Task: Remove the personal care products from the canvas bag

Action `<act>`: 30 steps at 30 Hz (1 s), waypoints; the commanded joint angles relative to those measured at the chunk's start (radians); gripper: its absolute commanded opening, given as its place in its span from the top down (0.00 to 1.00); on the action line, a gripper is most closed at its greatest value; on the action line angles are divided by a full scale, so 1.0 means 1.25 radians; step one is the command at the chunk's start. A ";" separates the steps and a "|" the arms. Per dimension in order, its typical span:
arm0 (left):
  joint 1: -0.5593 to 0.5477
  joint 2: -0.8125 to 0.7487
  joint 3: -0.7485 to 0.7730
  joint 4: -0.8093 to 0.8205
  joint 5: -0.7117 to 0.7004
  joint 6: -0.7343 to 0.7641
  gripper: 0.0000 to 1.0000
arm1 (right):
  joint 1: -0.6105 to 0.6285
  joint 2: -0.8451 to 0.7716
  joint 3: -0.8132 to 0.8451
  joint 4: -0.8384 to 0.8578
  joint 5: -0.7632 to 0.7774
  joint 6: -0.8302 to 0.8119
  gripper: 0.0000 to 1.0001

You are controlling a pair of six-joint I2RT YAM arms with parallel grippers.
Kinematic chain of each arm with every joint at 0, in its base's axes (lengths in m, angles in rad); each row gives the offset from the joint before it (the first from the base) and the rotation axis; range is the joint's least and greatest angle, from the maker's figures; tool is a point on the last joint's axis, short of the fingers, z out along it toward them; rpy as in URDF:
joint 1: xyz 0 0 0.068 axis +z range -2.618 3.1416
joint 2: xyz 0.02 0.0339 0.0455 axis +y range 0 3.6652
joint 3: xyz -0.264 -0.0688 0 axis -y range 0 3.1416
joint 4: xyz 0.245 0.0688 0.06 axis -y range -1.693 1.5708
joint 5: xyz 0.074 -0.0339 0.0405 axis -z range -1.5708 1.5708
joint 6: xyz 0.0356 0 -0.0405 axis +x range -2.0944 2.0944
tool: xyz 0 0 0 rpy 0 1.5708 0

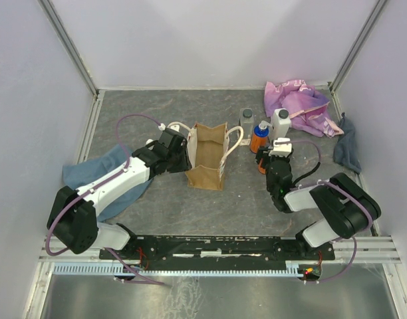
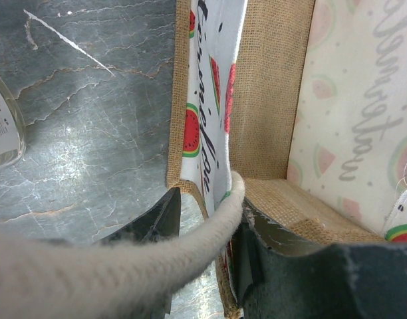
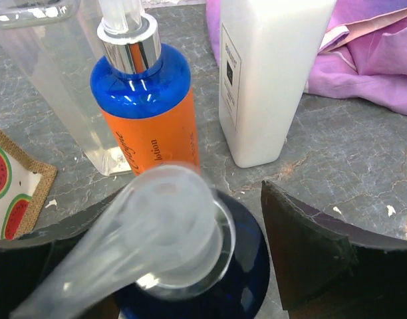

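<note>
The tan canvas bag point(image 1: 207, 156) stands upright and open at mid-table. My left gripper point(image 1: 180, 149) is part open around its left wall; in the left wrist view the jaws point(image 2: 210, 203) stand apart on either side of the burlap rim point(image 2: 270, 100) with the cream handle point(image 2: 210, 226) running between them. The bag's inside looks empty where it shows. A clear bottle point(image 1: 247, 119), an orange bottle with a blue cap point(image 1: 259, 136) and a white bottle point(image 1: 280, 123) stand right of the bag. My right gripper point(image 1: 270, 158) is open around another orange pump bottle point(image 3: 243, 279), with a gap at the right finger.
A purple-pink cloth point(image 1: 300, 103) lies at the back right, a dark cloth point(image 1: 350, 149) by the right wall, a blue cloth point(image 1: 97, 169) under my left arm. In the right wrist view the orange point(image 3: 150, 119), white point(image 3: 263, 73) and clear point(image 3: 50, 66) bottles stand just beyond my fingers.
</note>
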 commanded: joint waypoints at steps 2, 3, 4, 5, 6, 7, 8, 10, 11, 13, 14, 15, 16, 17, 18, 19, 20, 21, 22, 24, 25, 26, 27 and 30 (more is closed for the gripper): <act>-0.001 -0.012 0.002 -0.030 -0.006 0.040 0.58 | 0.003 -0.064 -0.013 -0.080 -0.010 0.035 0.19; -0.001 -0.013 0.001 -0.030 -0.006 0.040 0.58 | 0.003 -0.073 -0.018 -0.083 -0.015 0.038 0.18; -0.001 -0.014 0.001 -0.029 -0.007 0.041 0.58 | 0.003 -0.085 -0.022 -0.091 -0.021 0.039 0.12; 0.000 -0.014 0.000 -0.028 -0.008 0.042 0.58 | 0.004 -0.099 -0.026 -0.102 -0.025 0.039 0.06; -0.001 -0.014 0.001 -0.028 -0.009 0.042 0.58 | 0.004 -0.119 -0.030 -0.118 -0.030 0.039 0.01; 0.000 -0.013 0.000 -0.028 -0.008 0.042 0.58 | 0.005 -0.146 -0.034 -0.139 -0.029 0.040 0.00; -0.001 -0.013 0.001 -0.027 -0.008 0.041 0.58 | 0.007 -0.179 -0.039 -0.163 -0.029 0.041 0.00; -0.001 -0.012 0.001 -0.026 -0.010 0.039 0.58 | 0.014 -0.307 -0.041 -0.269 -0.033 0.038 0.00; -0.001 -0.014 0.003 -0.026 -0.012 0.038 0.58 | 0.020 -0.372 -0.022 -0.355 -0.017 0.036 0.00; -0.001 -0.017 0.007 -0.026 -0.019 0.034 0.58 | 0.032 -0.499 0.010 -0.489 0.020 0.003 0.00; -0.001 -0.018 0.009 -0.026 -0.022 0.034 0.58 | 0.036 -0.559 0.026 -0.540 0.035 -0.018 0.00; 0.000 -0.021 0.011 -0.026 -0.023 0.033 0.58 | 0.040 -0.613 0.048 -0.588 0.040 -0.039 0.00; -0.001 -0.022 0.012 -0.026 -0.024 0.030 0.58 | 0.043 -0.658 0.075 -0.641 0.042 -0.052 0.00; 0.000 -0.023 0.013 -0.026 -0.025 0.028 0.57 | 0.046 -0.694 0.108 -0.695 0.037 -0.059 0.00; 0.000 -0.026 0.015 -0.026 -0.026 0.026 0.53 | 0.046 -0.716 0.153 -0.757 0.020 -0.054 0.00; -0.001 -0.027 0.015 -0.024 -0.023 0.024 0.47 | 0.047 -0.722 0.200 -0.852 -0.009 -0.035 0.00; -0.001 -0.030 0.014 -0.022 -0.021 0.021 0.40 | 0.047 -0.713 0.267 -0.943 -0.059 -0.005 0.00; -0.001 -0.034 0.014 -0.020 -0.017 0.017 0.34 | 0.047 -0.688 0.336 -1.041 -0.114 0.028 0.00; 0.000 -0.038 0.015 -0.020 -0.011 0.013 0.27 | 0.047 -0.643 0.423 -1.144 -0.166 0.059 0.00; -0.001 -0.049 0.024 -0.021 -0.002 0.007 0.18 | 0.049 -0.527 0.589 -1.317 -0.243 0.085 0.00; -0.001 -0.056 0.032 -0.027 -0.002 0.006 0.13 | 0.055 -0.474 0.657 -1.371 -0.258 0.093 0.00; -0.001 -0.062 0.041 -0.032 -0.003 0.005 0.09 | 0.062 -0.426 0.698 -1.396 -0.265 0.102 0.00; -0.001 -0.069 0.047 -0.036 -0.002 0.006 0.06 | 0.067 -0.403 0.726 -1.405 -0.274 0.112 0.00; -0.001 -0.076 0.075 -0.065 -0.002 0.015 0.03 | 0.088 -0.365 0.771 -1.391 -0.266 0.114 0.00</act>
